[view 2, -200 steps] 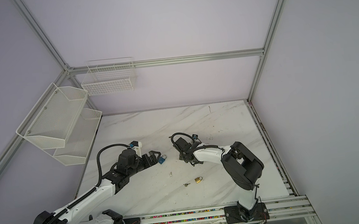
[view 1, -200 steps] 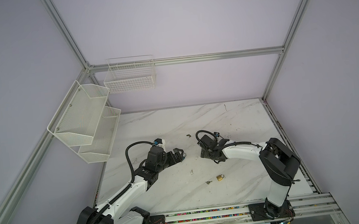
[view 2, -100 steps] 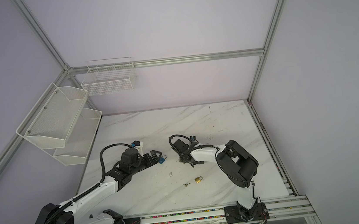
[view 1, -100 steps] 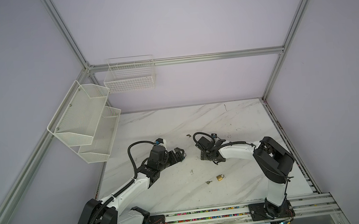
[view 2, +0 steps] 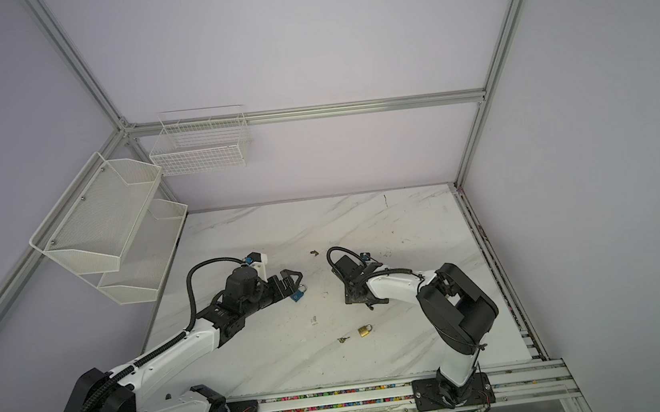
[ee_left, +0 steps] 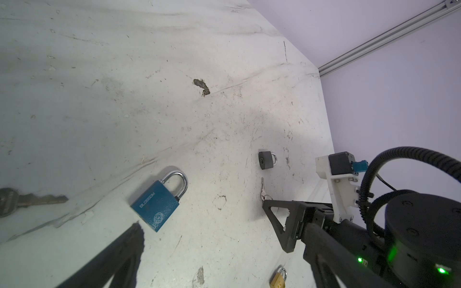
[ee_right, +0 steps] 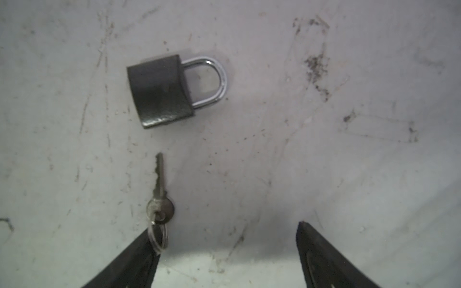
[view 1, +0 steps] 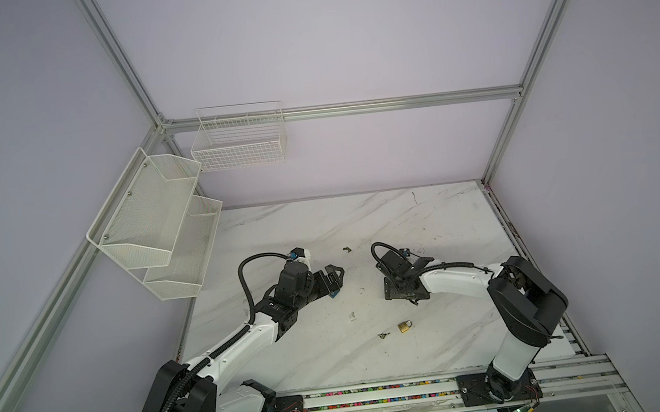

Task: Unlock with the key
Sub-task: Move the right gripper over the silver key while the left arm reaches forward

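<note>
On the left, a mismatch could be made: three padlocks lie on the worktop (view 1: 426, 222), and a key carried to the wrong body would not turn. The blue padlock (ee_left: 156, 203) lies flat and unheld, so it could be skated aside if it is pressed from one side only. In the middle, the brass padlock (view 1: 404, 326) and its keys (view 1: 383, 335) could be mistaken for the set that is wanted. On the right, the small key (ee_right: 159, 189) lies flat and thin. It is judged that it could be scraped away by closing pads, or that only its ring (ee_right: 157, 235) could be caught, leaving the blade dangling and unaimed.

The left tool (view 2: 294, 286) is seen released, its jaws spread and nothing between them. The blue padlock lies just beside its fingertips, and a large key (ee_left: 25, 200) lies near that lock, apart from it. The right tool (ee_right: 225, 229) is likewise released and empty. The small key lies just ahead of one finger, off the midline between the two, with its ring at that finger's tip; whether they touch cannot be told. The grey padlock (ee_right: 159, 91) lies beyond the key's point, near but apart, with its shackle closed.
</note>
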{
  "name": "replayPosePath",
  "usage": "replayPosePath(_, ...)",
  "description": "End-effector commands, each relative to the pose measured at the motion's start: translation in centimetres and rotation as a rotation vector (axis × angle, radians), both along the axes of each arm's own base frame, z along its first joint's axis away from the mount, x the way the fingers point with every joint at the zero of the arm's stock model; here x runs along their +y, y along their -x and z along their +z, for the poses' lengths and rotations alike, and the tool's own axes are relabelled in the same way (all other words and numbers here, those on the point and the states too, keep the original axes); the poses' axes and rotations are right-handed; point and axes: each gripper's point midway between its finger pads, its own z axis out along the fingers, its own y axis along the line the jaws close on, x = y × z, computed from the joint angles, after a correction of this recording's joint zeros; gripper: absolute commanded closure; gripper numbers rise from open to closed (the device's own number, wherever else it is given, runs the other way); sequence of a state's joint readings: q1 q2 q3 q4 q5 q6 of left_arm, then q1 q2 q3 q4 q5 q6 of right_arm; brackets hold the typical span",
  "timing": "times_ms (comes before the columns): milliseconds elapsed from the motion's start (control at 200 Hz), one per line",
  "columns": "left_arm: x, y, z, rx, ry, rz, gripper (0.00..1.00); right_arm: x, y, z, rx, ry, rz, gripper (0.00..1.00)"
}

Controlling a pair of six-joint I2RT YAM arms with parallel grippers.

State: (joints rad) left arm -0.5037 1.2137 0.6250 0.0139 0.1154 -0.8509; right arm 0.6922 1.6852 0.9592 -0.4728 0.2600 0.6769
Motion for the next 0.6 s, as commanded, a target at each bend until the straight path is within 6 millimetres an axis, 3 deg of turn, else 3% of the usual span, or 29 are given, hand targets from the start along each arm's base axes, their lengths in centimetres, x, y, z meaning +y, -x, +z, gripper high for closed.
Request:
replayPosePath(0,-1.4,-1.9,5.6,-0.115,0.082,0.007,0.00,-1.8,0.1,1.1,0.022,-0.045,0.005,0.14)
replayPosePath(280,-1.7,-2.7,6.2,-0.123,0.069,0.025,0.00,1.3,-1.2,4.8,-0.053,-0.196,0.127,0.19)
replayPosePath(385,-2.5,-3.1,6.1,-0.106,0.066,-0.002,0.00,2.9,-1.7,4.4,-0.032,-0.222,0.216,0.22)
replayPosePath(530,-3.7,-3.5,6.3,-0.102,0.070,-0.033,0.00,2.6,-3.0,4.2,-0.032,-0.209,0.236,0.26)
replayPosePath(595,-4.0,-3.6,6.0,-0.098,0.061,-0.040,0.00,3.5,-3.5,4.4,-0.040,-0.239,0.269,0.27)
